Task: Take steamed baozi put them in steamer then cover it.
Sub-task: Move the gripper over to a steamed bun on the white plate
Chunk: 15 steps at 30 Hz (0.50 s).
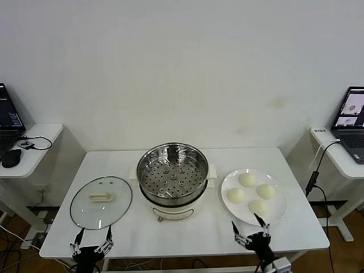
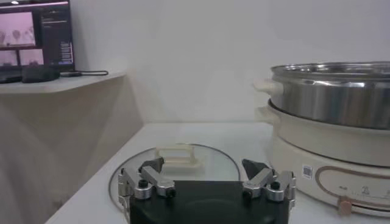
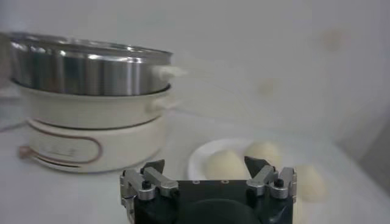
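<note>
Each hand, left hand (image 2: 204, 171) and right hand (image 3: 207, 169), has a black body. Silver linkages carry dark screws. Fingertips (image 2: 253, 165) are black.

The desk (image 1: 187, 230) is plain white. The steamer (image 1: 173, 173) is a shiny silver steel pot with a pattern of small round holes across its bottom tray, and it sits on a cream-white base (image 1: 173, 211). The cover (image 1: 101, 203) is clear glass with a dark metal rim and a cream handle. The plate (image 1: 276, 215) is white, and the buns (image 1: 247, 180) on it are smooth cream-white. Both the left gripper (image 1: 91, 238) and the right gripper (image 1: 248, 230) are black with silver-grey metal links.
</note>
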### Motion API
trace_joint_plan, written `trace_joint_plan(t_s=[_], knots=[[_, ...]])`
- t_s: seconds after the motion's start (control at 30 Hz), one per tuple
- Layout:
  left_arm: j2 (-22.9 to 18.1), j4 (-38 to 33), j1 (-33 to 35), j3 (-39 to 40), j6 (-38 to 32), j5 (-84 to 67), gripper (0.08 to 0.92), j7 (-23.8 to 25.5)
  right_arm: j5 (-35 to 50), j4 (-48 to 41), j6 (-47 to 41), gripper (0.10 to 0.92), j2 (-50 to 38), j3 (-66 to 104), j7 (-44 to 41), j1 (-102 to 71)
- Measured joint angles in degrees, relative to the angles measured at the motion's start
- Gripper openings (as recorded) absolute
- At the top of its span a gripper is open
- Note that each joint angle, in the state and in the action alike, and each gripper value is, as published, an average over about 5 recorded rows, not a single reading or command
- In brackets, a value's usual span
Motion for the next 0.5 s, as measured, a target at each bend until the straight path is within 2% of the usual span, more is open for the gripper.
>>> trace_joint_plan(t_s=[0.23,0.5], knots=[[0.0,-0.3,0.2,-0.3,0.3,1.4,0.823,-0.2,-6.0,-3.1,-0.9,0.823,-7.2,1.3,-3.2,6.1],[-0.2,-1.0,0.2,-0.9,0.9,3.0,0.823,-0.7,-10.9,-10.6,-1.6,0.823,-18.2,-2.9,-12.1,19.0]])
